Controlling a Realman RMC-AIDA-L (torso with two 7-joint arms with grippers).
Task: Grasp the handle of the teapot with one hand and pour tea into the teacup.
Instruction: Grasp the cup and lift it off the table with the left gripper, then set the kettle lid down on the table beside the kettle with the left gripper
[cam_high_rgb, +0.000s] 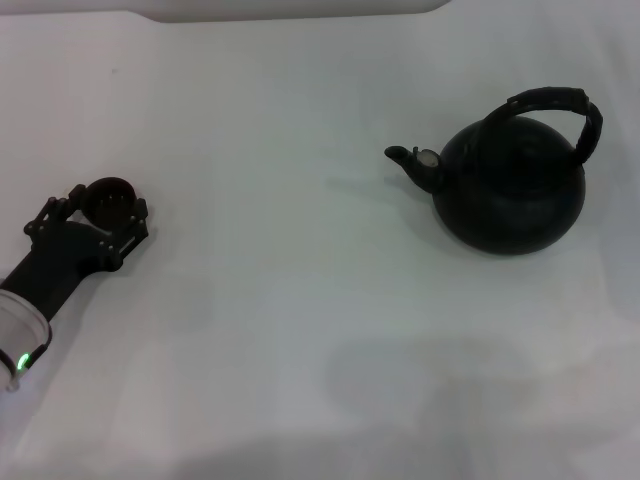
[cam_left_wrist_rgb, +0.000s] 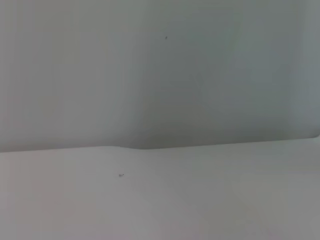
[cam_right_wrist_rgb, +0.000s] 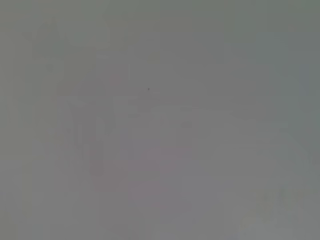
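The black teapot (cam_high_rgb: 512, 190) stands on the white table at the right of the head view, its short spout (cam_high_rgb: 408, 159) pointing left toward the teacup. Its ribbed black handle (cam_high_rgb: 556, 101) arches over the top, and nothing touches it. Far to the left, the tiny dark teacup (cam_high_rgb: 108, 195) sits on the table between the fingers of my left gripper (cam_high_rgb: 106, 206), which close in against its sides. The left arm comes in from the lower left corner. My right gripper is out of view, and both wrist views show only pale, blank surfaces.
The white table (cam_high_rgb: 300, 300) stretches wide between the teacup and the teapot. A pale rim (cam_high_rgb: 300, 8) runs along the far edge. A faint shadow lies on the cloth near the front.
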